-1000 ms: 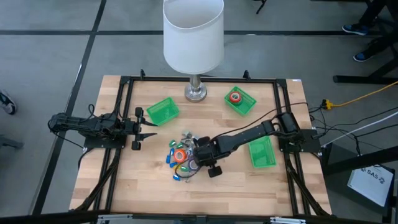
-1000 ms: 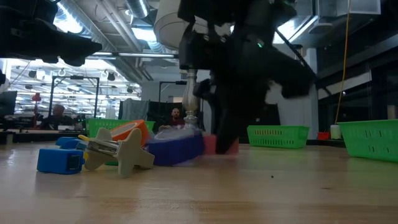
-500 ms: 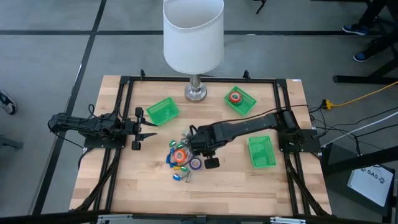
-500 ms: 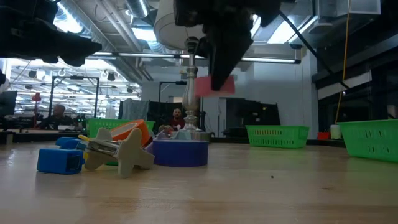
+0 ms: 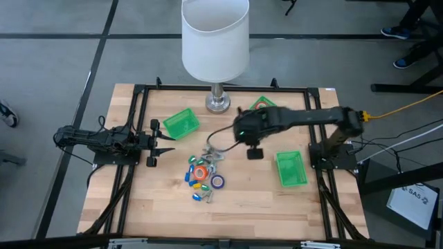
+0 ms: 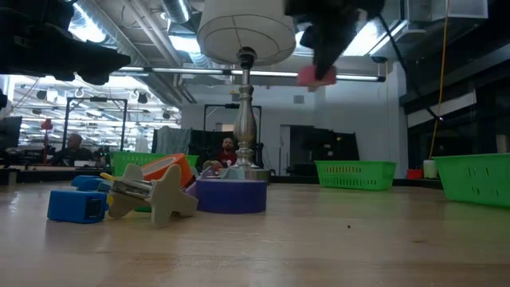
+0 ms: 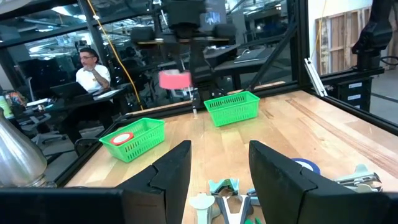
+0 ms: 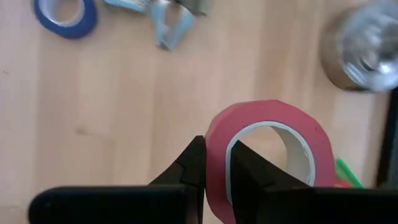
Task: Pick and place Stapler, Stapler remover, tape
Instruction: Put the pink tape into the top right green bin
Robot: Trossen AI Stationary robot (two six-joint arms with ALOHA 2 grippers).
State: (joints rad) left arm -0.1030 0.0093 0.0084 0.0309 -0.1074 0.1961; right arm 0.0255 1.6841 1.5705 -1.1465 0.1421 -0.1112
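Our right gripper (image 8: 214, 168) is clamped across the wall of a red tape roll (image 8: 267, 146), one finger inside the ring and one outside, and carries it well above the table (image 5: 263, 207), near the far edge and close to the lamp base (image 5: 218, 104). From above the roll itself is hidden under the arm.

Just beyond it, toward the far right corner, sits a green bin (image 5: 271, 115) that already holds a red roll (image 7: 123, 138); we judge the carried one is headed there. A second bin (image 5: 181, 123) near the far left and a third (image 5: 291, 169) by the right edge look empty.

Most of the work is left: the pile (image 5: 203, 173) at the table's middle holds a purple roll (image 6: 231, 194), blue pieces and silvery claw-shaped pieces.

Our left gripper (image 5: 160, 144) waits by the left edge, fingers apart and empty.

We can read no labels or writing.
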